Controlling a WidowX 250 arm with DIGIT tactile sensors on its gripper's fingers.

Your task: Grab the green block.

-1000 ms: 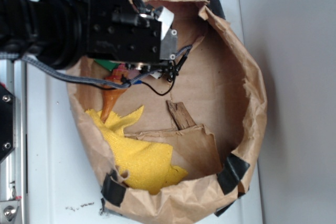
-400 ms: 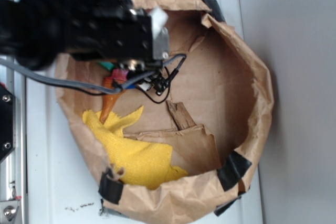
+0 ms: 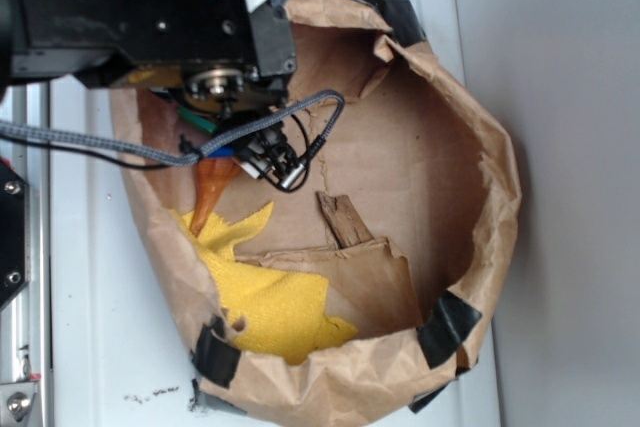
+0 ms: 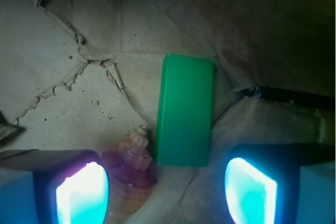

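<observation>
Approach step: my pincer point(image 4: 165, 192) spread open above green block point(image 4: 185, 110), seashell point(image 4: 132, 158) touching it; next, descend & clamp.

In the exterior view the black arm covers nearly all of the green block point(image 3: 203, 121) — only a thin green sliver shows under the wrist — and the gripper point(image 4: 165, 190) itself is hidden beneath that same housing, so its jaws cannot be read there. The orange seashell point(image 3: 210, 183) has its wide end tucked behind the grey cable point(image 3: 150, 153), and the yellow cloth point(image 3: 270, 302) disappears partly behind the wall of the paper bag point(image 3: 470, 187). In the wrist view both fingers point(image 4: 81, 195) are cut off by the bottom edge, and the shell's lower part is blurred and dim — its outline there cannot be told.
</observation>
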